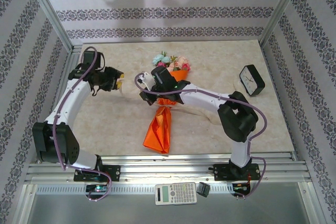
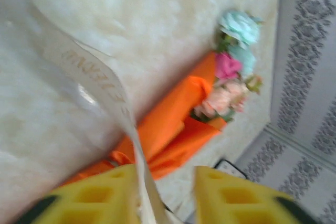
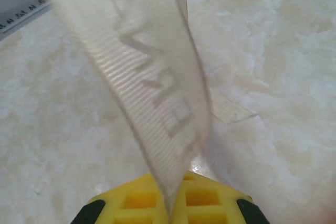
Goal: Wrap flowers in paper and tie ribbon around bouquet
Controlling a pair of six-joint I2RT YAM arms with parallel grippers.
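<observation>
The ribbon (image 3: 157,93) looks thin, floppy and slippery. It is probably best pinched flat across its width and kept gently taut. The right jaws are pressed together on it, and the band rises straight out of them. The left jaws stand spread, with the ribbon running between them along one finger (image 2: 105,192). The bouquet (image 1: 161,124) lies on the surface (image 1: 115,124) between the arms. The left wrist view shows its flowers (image 2: 231,66) and gathered neck up close — the overhead view adds its full tapering length, with the right arm crossing above it.
</observation>
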